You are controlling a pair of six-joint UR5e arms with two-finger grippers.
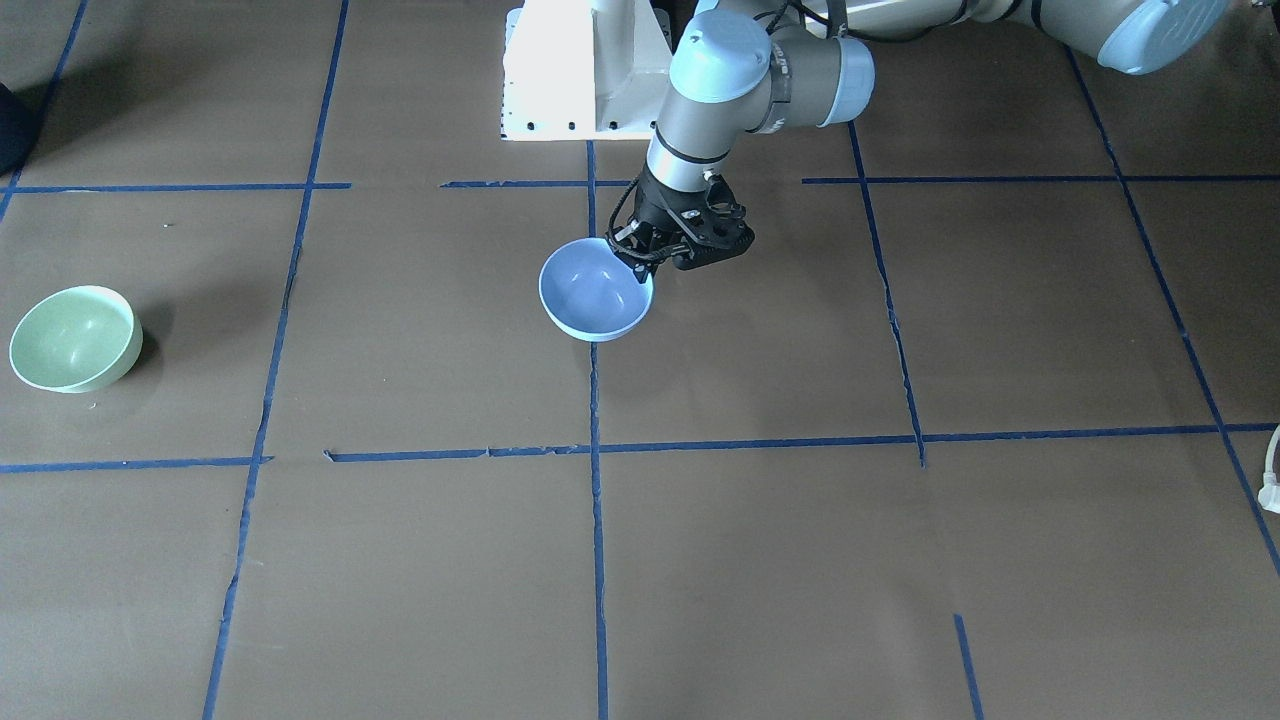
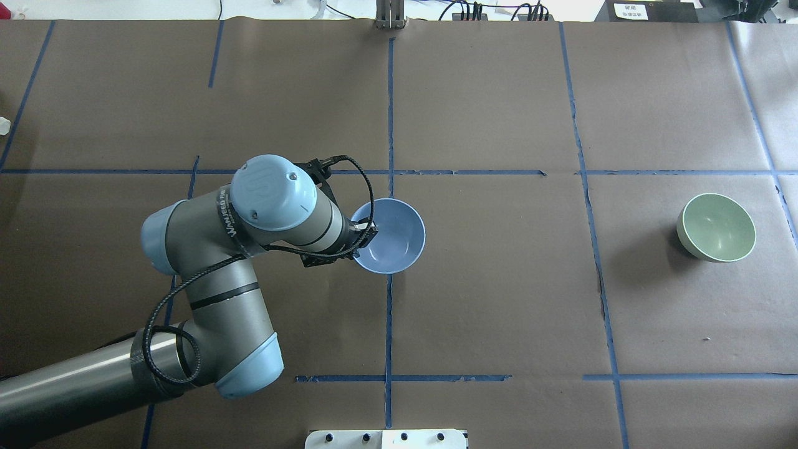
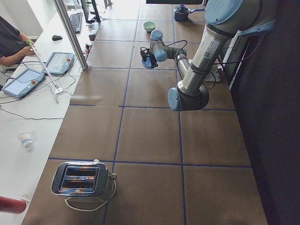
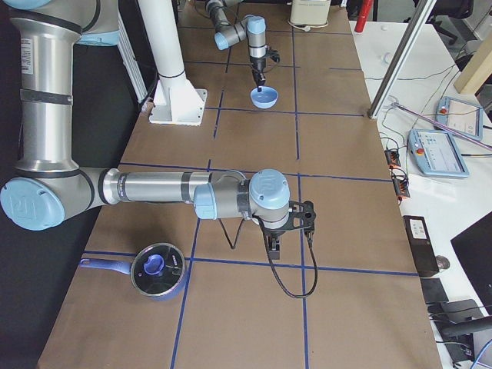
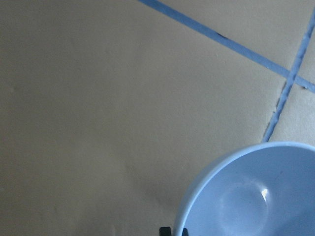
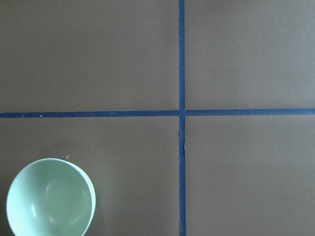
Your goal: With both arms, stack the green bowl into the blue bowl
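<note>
From the table's right end, nearest me is a blue lidded saucepan (image 4: 157,270) on the brown-papered table (image 1: 800,550). Just beyond it the right arm (image 4: 154,187) reaches out over the paper, and the right gripper (image 4: 274,243) points down. I only get that hand from this side view, so I cannot tell whether its fingers are apart or together. Its wrist camera looks straight down and catches the green bowl (image 6: 50,198) in the lower left corner, upright on the paper with nothing touching it.

Farther along, past the white pedestal (image 4: 173,92), the left arm (image 2: 212,293) bends in toward the table's middle. The left gripper (image 1: 641,262) is clamped on the rim of the blue bowl (image 1: 590,292), on the side toward the robot's left. That bowl is over the centre tape line (image 2: 389,324), opening up. I cannot tell if it is touching the paper. The two bowls are well apart, with the green one out on the robot's right.
</note>
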